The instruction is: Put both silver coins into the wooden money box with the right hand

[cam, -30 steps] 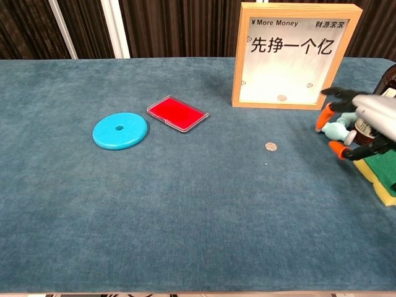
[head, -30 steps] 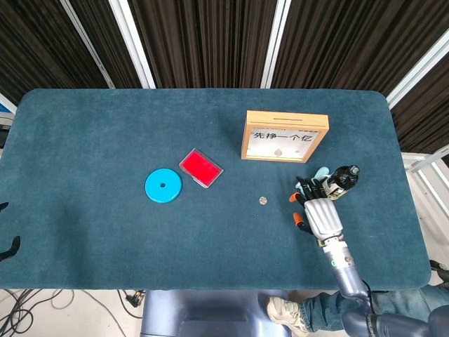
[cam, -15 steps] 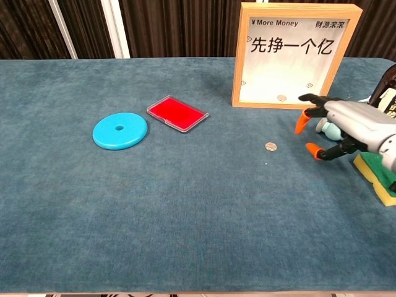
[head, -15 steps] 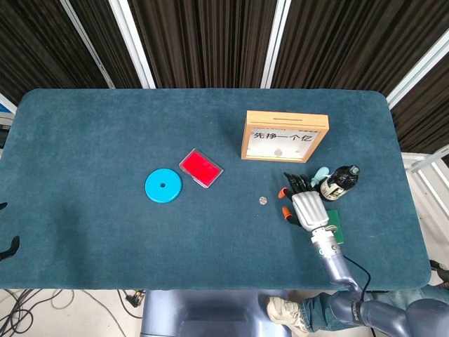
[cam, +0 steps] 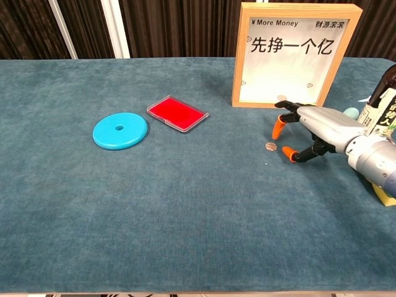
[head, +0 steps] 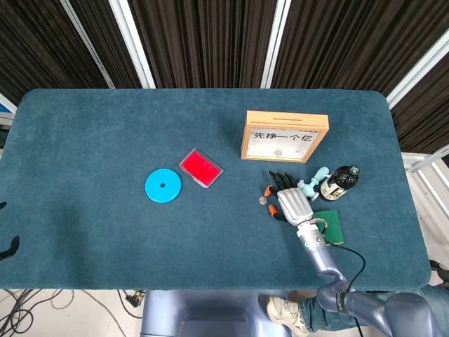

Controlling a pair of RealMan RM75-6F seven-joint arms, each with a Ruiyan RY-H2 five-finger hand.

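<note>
Chest view showed the right hand (cam: 309, 127), fingers spread and empty, poised lower right beside the small silver coin (cam: 270, 146) to pinch it.

Bottle (cam: 385, 105) cut by chest view's right edge.

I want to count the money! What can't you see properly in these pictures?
- Second silver coin: only one coin lies loose on the table; a small round mark behind the money box window may be the other, too small to tell.
- Coin's face: too small in both views.
- Box slot: chest view shows only the front.
- Bottle: cut by the chest view's right edge, partly behind the right hand.
- Left hand: only its fingertips show, at the head view's left edge.
</note>
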